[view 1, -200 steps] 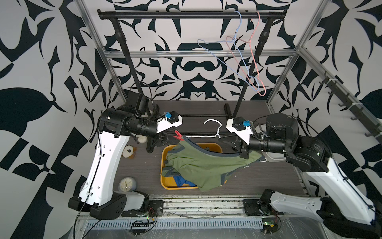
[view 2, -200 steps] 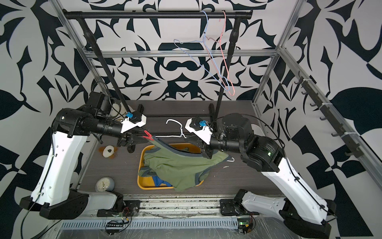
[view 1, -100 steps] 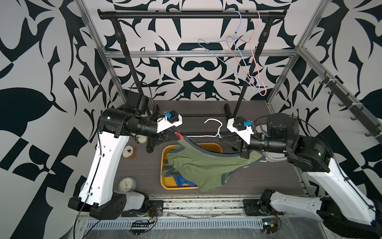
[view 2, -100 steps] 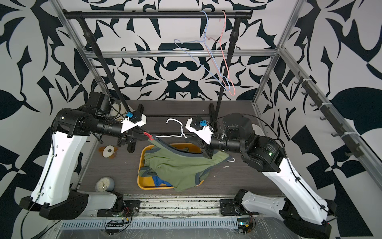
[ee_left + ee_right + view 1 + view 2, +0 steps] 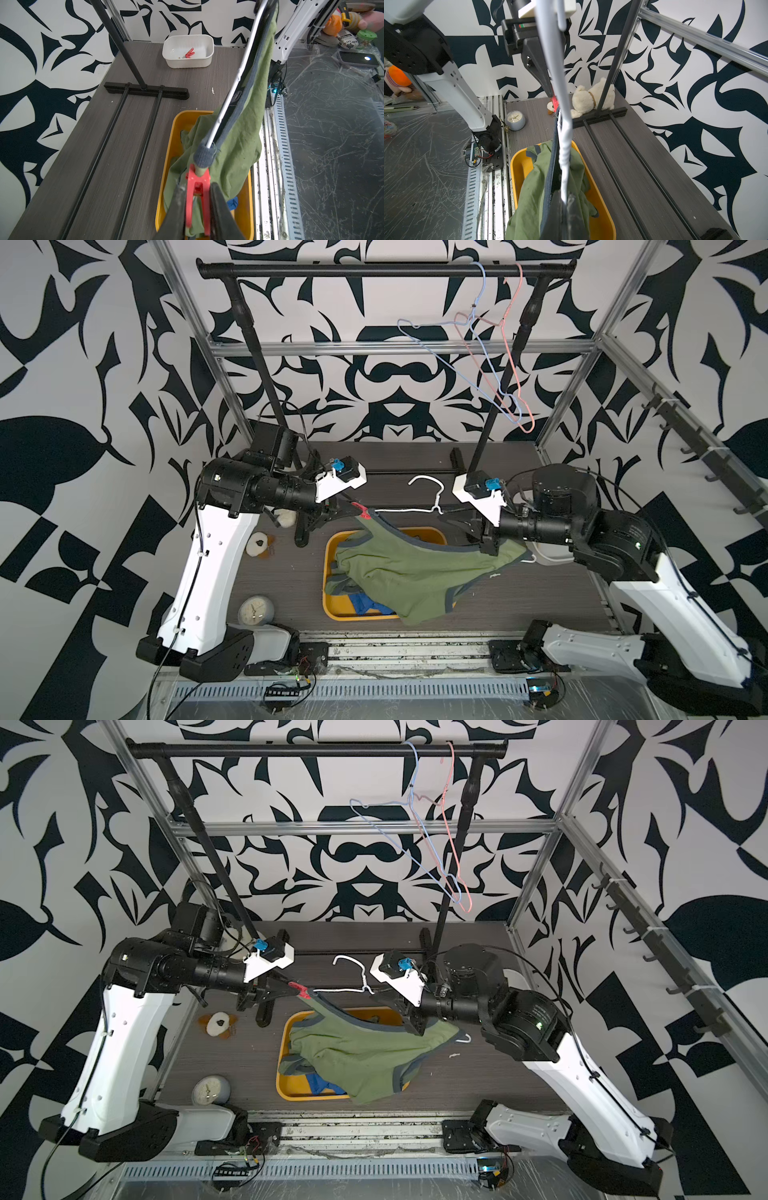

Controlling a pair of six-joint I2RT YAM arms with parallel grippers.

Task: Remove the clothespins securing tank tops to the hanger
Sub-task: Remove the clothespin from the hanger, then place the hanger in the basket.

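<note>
Left gripper [image 5: 197,199] pinching red clothespin [image 5: 196,180] on tank top [image 5: 239,145] strap; right gripper [image 5: 563,209] clamps hanger [image 5: 558,83], probably. Next: squeeze fully, pull clip off.

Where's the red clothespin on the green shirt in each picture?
In a top view: red clothespin left of centre.
In a top view: red clothespin left of centre too.
Left wrist: red clothespin bottom middle.
Right wrist: red clothespin upper middle, beside white hanger.
Landmark: yellow tray, in every view.

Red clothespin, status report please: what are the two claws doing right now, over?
Left gripper shut on red clothespin, clipped to green top. Right gripper shut on white hanger. Nothing in the way.
</note>
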